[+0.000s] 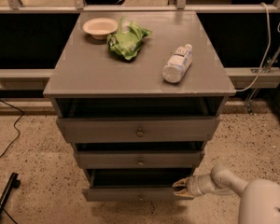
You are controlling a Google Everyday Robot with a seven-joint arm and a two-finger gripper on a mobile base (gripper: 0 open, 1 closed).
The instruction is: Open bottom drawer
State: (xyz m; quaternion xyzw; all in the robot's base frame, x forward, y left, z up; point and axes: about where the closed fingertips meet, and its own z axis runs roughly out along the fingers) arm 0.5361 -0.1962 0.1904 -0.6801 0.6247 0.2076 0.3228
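The bottom drawer (130, 193) is the lowest and narrowest of three grey drawers, pulled out a little, with a small round knob (141, 198) on its front. My gripper (179, 189) reaches in from the right on a white arm and sits at the drawer's right front corner, level with its top edge. The mid-sized drawer (140, 159) and the widest top drawer (139, 130) above it also stand slightly out.
On the cabinet top (84, 73) lie a cream bowl (100, 26), a green bag (127, 40) and a plastic bottle (177, 63) on its side. Speckled floor surrounds the cabinet. Cables run at left, and a black bar (3, 199) lies at lower left.
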